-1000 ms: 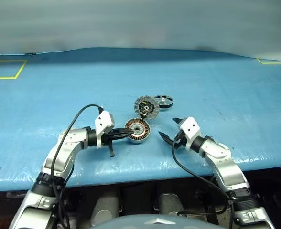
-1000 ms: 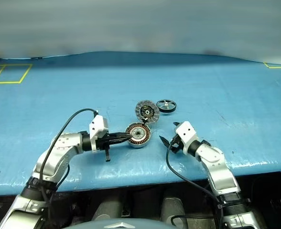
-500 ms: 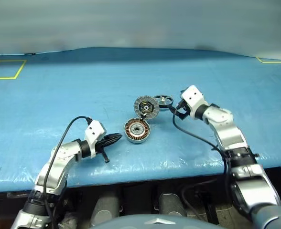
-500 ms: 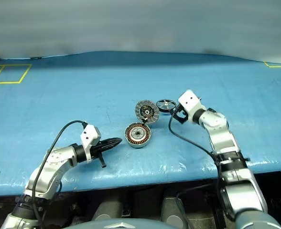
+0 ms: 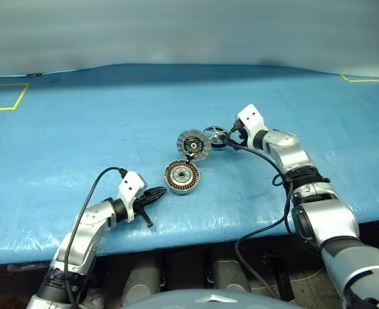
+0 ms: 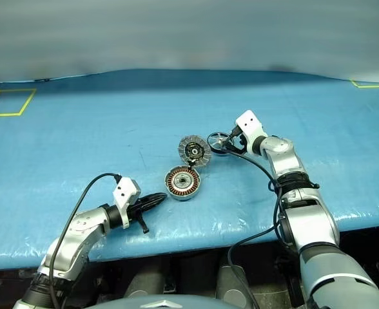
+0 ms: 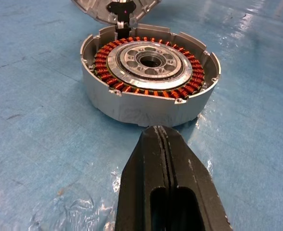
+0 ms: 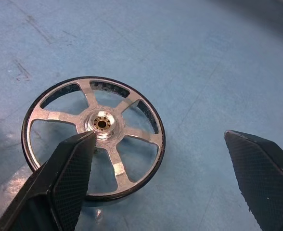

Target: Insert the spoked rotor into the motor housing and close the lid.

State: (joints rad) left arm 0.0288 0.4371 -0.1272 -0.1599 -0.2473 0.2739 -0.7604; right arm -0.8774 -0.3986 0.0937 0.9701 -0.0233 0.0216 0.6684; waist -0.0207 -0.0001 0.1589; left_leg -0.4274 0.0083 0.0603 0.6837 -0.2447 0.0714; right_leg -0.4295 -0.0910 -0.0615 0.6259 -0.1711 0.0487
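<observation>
Within the last second the right gripper (image 8: 158,185) had reached out from the table's near edge to the spoked rotor (image 8: 94,136), a small black-rimmed wheel with shiny silver spokes lying flat on the blue table (image 5: 80,129). Its jaws stood wide apart, one finger over the hub and the other well clear of the rim, nothing grasped yet. The left gripper (image 7: 161,144) had drawn back, jaws clenched and empty, just short of the grey-silver motor housing (image 7: 148,72) with copper windings, its round grey lid (image 5: 194,144) still swung open. Pickup looked imminent.
</observation>
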